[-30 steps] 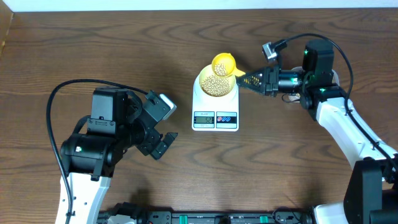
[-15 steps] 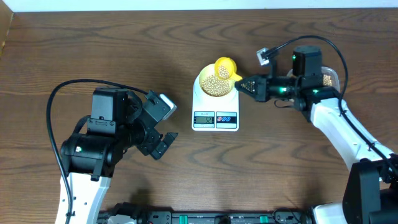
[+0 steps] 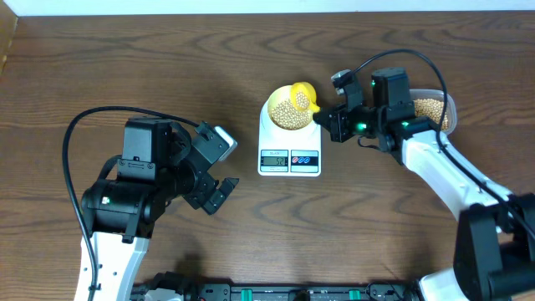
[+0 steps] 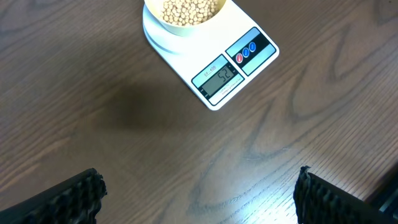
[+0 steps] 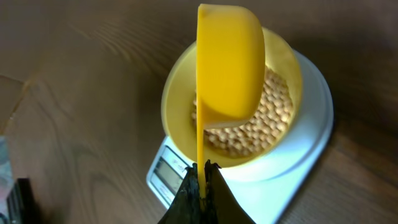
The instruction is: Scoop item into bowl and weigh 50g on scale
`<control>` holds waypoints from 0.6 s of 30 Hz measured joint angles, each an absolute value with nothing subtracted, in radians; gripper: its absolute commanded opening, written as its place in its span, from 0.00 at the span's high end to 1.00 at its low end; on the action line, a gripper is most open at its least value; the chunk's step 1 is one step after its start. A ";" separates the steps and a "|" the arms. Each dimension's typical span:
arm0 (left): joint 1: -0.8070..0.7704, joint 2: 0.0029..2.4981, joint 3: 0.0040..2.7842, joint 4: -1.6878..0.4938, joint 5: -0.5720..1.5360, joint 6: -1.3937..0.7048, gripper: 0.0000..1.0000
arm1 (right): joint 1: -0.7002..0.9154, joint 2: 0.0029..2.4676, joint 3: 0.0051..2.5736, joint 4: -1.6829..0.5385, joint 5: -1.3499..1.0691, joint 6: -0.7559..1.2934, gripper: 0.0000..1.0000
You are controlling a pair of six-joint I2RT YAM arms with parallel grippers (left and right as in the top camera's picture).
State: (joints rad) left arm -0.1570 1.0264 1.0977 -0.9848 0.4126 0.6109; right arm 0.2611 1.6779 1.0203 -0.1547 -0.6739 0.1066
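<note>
Two claws, two jobs. My right claw [image 5: 201, 186] is pinched tight on the handle of the yellow spoon [image 5: 229, 62], which is tipped on its side over the bowl [image 5: 171, 99]. The bowl sits on the scale [image 4: 186, 59] with a heap of beans [image 4: 189, 9] in it. My left claw [image 4: 196, 202] is spread wide over the worktop [image 3: 167, 67], left of the scale. More beans sit in the tub [image 3: 430, 107] by my right arm.
</note>
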 measured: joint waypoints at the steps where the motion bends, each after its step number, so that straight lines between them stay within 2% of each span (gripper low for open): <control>1: -0.157 1.026 1.098 -0.985 0.413 0.611 0.01 | 0.261 1.697 1.020 -0.145 -0.671 0.103 0.99; 12: -0.157 1.026 1.098 -0.985 0.413 0.611 0.01 | 0.264 1.742 1.022 -0.109 -0.654 0.096 0.99; 18: -0.157 1.026 1.098 -0.984 0.413 0.611 0.01 | 0.296 1.743 1.104 -0.242 -0.601 0.036 0.99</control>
State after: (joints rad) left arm -0.1570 1.0264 1.0977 -0.9844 0.4126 0.6106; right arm 0.2958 1.7428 1.1042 -0.2417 -0.6010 0.0357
